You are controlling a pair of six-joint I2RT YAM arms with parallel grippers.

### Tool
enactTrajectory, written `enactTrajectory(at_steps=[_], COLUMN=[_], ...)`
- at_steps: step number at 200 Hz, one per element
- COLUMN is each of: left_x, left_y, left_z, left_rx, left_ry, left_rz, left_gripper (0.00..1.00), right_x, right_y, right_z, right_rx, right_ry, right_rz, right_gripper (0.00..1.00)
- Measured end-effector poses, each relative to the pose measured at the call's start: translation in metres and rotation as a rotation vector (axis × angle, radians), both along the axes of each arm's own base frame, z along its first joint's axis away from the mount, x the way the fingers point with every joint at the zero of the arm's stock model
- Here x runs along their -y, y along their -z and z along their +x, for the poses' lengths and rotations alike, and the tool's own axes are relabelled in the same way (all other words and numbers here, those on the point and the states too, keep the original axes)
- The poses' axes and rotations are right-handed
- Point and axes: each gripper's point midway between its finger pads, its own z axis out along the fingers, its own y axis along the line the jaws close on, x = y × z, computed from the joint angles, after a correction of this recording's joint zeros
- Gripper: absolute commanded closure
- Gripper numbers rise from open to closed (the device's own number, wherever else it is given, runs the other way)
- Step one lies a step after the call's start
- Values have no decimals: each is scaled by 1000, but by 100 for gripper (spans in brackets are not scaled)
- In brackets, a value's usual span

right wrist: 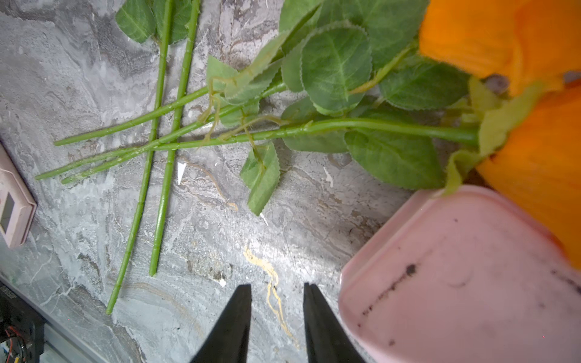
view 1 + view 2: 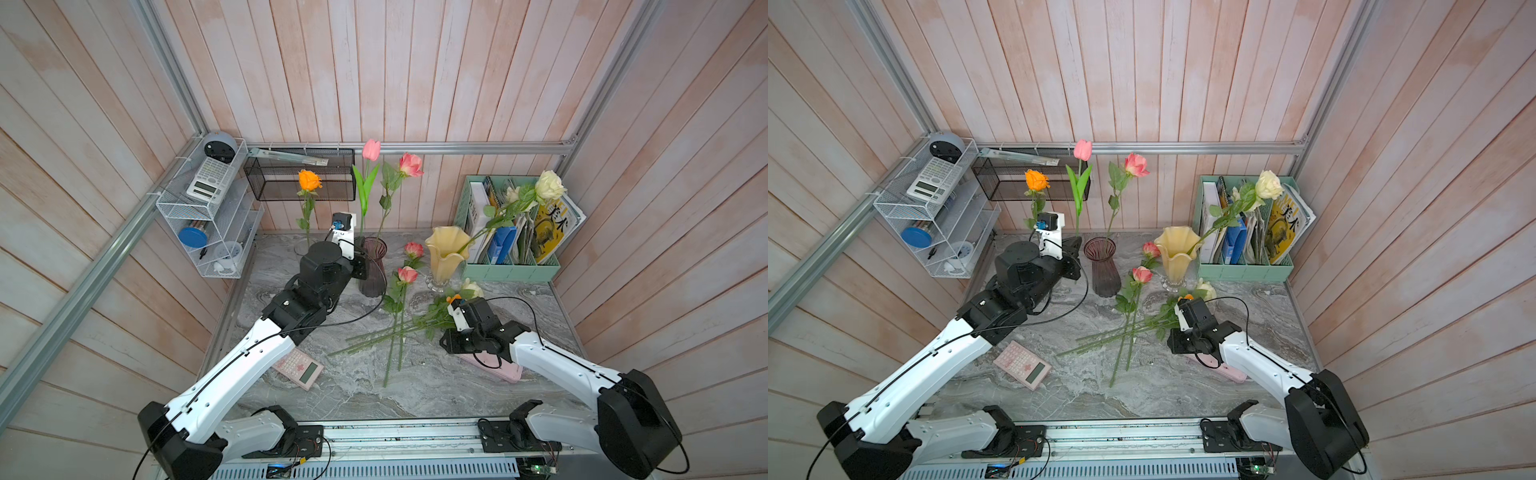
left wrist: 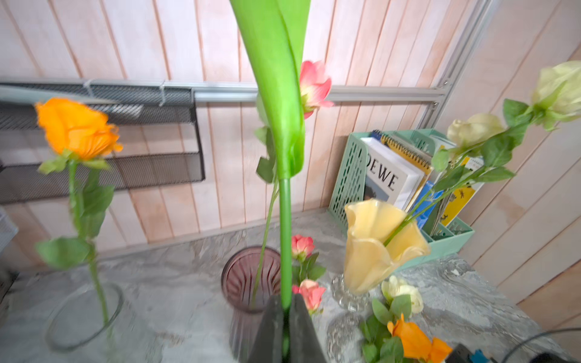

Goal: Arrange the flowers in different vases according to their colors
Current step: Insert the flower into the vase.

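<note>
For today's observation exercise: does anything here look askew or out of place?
The cream roses lean steeply out of the yellow vase over the mint file holder, unlike the upright orange rose.

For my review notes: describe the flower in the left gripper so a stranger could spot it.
Find the black mesh basket on the back wall; beside it, two pink flowers rise over the dark purple vase. The tulip is the one pinched in the left gripper. Unlike the ruffled rose next to it, it has a smooth closed bud and long blade-like leaves.
</note>
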Motion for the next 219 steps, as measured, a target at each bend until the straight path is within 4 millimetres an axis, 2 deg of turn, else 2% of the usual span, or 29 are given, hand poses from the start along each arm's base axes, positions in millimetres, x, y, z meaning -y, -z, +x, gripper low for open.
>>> enactTrajectory(at_steps=[28,53,83,128,153,203,214,219], left_x=[24,29,28,34,35,36,35,34], left_y=[-7,-9,3,22,37,96,106,111], left_z=[24,48,76,103,114,128,127,127], left_rx=[108,182,237,285,305,253,240,233], left_ry=[40,21,-14,-35,-49,-62,-62,-63], left_rz=[0,-6,12,24,33,69,76,77], left_gripper=[100,100,100,100,100,100,83,80], right_x=[0,0,0,1,2,-1,-3,-4], right_y=[0,0,0,7,12,13,12,11], right_z=[0,0,0,-2,-4,-8,-10,-10], right_rx=[0,2,2,-12,-29,-54,-61,-61], right_ry=[0,0,-1,-14,-22,-31,-33,-33], right_rz=[0,1,1,-17,-31,-12,1,7], right_gripper=[65,65,65,65,65,64,64,64])
